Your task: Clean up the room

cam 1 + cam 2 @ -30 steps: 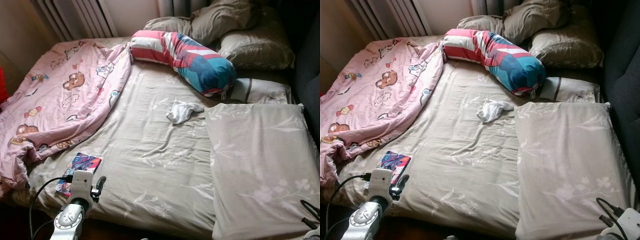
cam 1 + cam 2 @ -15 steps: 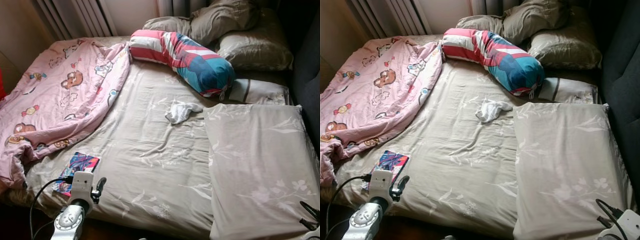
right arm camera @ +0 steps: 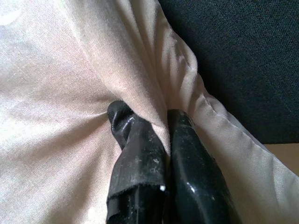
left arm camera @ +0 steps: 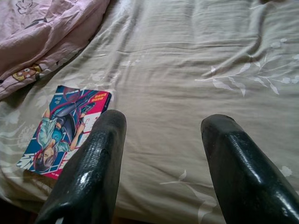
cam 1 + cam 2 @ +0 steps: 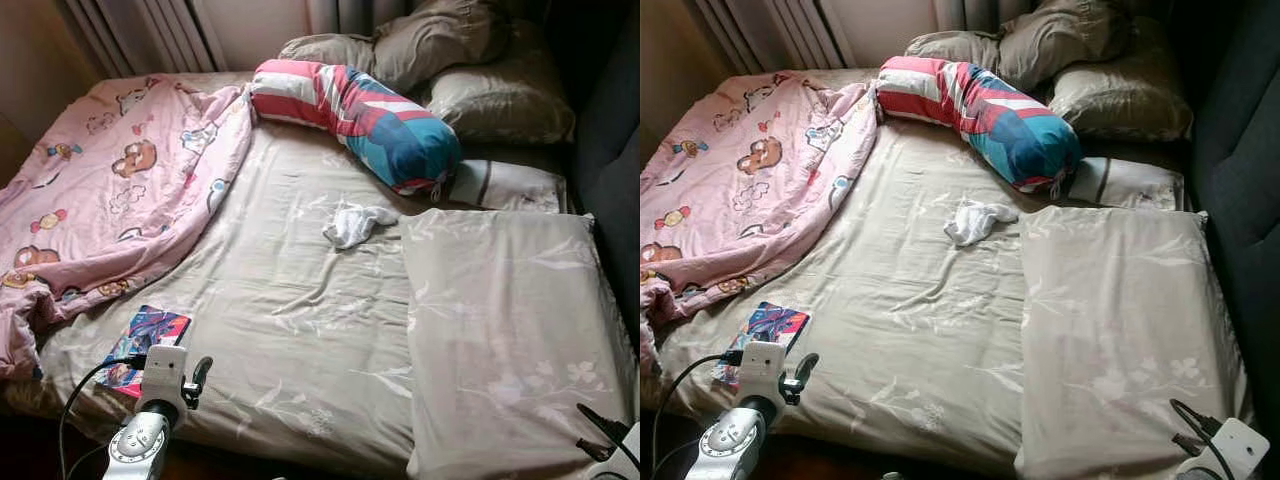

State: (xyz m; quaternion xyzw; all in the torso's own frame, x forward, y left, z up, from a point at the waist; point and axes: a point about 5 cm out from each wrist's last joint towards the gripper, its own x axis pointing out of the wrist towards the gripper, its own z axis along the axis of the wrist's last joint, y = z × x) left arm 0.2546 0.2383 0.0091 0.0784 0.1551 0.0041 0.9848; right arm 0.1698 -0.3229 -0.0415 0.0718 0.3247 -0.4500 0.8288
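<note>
A large beige flowered pillow (image 5: 500, 330) lies flat on the right side of the bed. At its near right corner my right gripper (image 3: 164, 116) is shut on a fold of the pillow's fabric (image 3: 140, 88), next to the dark headboard; the gripper (image 5: 1188, 428) also shows at the lower right. My left gripper (image 4: 161, 126) is open and hovers low over the bed's near left edge. Just beside it lies a colourful comic book (image 4: 65, 126). A crumpled white cloth (image 5: 355, 225) rests mid-bed.
A pink cartoon blanket (image 5: 110, 190) is bunched over the bed's left side. A red, white and blue bolster (image 5: 360, 120), grey-brown pillows (image 5: 480, 90) and a small flat pillow (image 5: 510, 185) lie at the far end. The dark headboard (image 5: 1240, 200) runs along the right.
The whole view has drifted slightly, so the camera moved. Both arms keep their places; the right gripper stays pinched on the pillow's corner.
</note>
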